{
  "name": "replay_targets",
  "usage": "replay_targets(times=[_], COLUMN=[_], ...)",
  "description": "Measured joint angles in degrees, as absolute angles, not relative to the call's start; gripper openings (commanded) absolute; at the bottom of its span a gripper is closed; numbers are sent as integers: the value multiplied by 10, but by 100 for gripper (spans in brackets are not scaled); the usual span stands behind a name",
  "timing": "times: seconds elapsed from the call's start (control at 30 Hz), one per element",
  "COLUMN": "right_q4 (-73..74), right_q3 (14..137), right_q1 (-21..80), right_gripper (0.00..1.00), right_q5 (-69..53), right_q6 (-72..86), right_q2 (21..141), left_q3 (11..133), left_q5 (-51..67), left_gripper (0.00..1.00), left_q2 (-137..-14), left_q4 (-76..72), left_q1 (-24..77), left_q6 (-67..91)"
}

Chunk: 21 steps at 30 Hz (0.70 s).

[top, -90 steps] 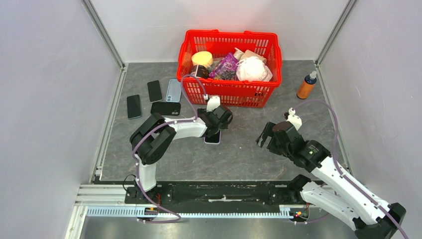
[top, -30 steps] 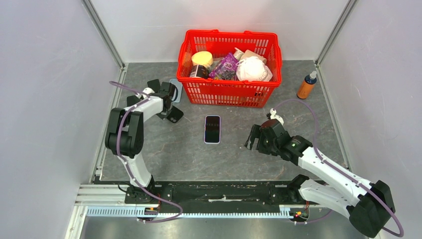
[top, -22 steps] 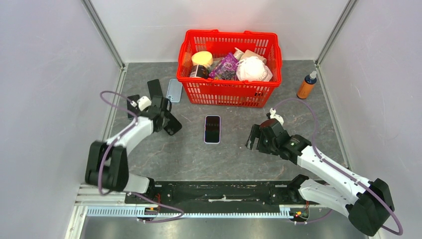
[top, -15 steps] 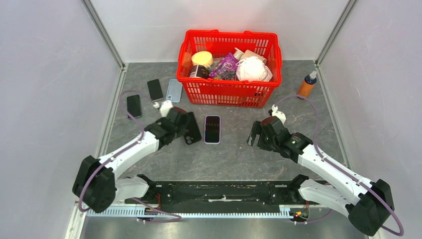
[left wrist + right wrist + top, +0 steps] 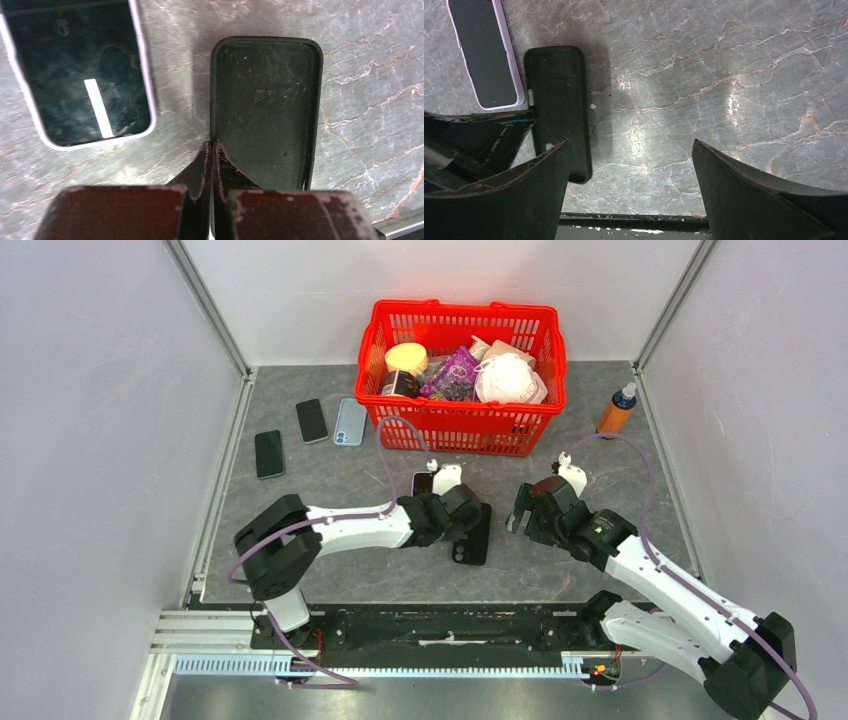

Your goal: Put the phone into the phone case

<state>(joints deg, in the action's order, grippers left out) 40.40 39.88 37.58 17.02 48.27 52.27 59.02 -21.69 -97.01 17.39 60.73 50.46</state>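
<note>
The phone (image 5: 80, 75), dark screen up with a pale rim, lies on the grey table. The top view shows only its far end (image 5: 421, 482) behind my left wrist. Just right of it is the black phone case (image 5: 265, 110), hollow side up. My left gripper (image 5: 212, 145) is shut on the case's left wall. From above, that gripper (image 5: 462, 528) and the case (image 5: 476, 542) are mid-table. I cannot tell whether the case rests on the table or hangs just above it. My right gripper (image 5: 524, 510) stands open and empty to the case's right. Its wrist view shows its gripper (image 5: 630, 142), the case (image 5: 559, 100) and the phone (image 5: 484, 55).
A red basket (image 5: 455, 308) full of goods stands at the back. An orange bottle (image 5: 617, 412) is at the back right. Two dark phones (image 5: 269, 453) (image 5: 312, 421) and a light blue one (image 5: 350, 422) lie at the back left. A metal rail (image 5: 400, 668) runs along the near edge.
My left arm has swung from the back left to mid-table, carrying the black case past the phone to its right side. My right gripper has edged slightly away, still open.
</note>
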Motion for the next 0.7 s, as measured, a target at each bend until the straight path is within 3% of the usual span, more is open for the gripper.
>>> replay_targets(times=[0.33, 0.43, 0.57, 0.7], right_q4=[410, 410, 410, 410], right_q3=[399, 399, 398, 398], right_q1=[376, 376, 376, 376], right_gripper=[95, 95, 97, 97], right_q5=[170, 170, 168, 168], right_q6=[486, 485, 485, 485], right_q2=[530, 533, 533, 532], left_q3=[609, 601, 594, 591], left_q5=[-224, -227, -233, -235], left_gripper=[2, 20, 56, 68], left_q2=[-1016, -1016, -1016, -1013], left_q4=[154, 151, 146, 140], left_q1=[635, 636, 641, 645], left_q6=[548, 559, 572, 576])
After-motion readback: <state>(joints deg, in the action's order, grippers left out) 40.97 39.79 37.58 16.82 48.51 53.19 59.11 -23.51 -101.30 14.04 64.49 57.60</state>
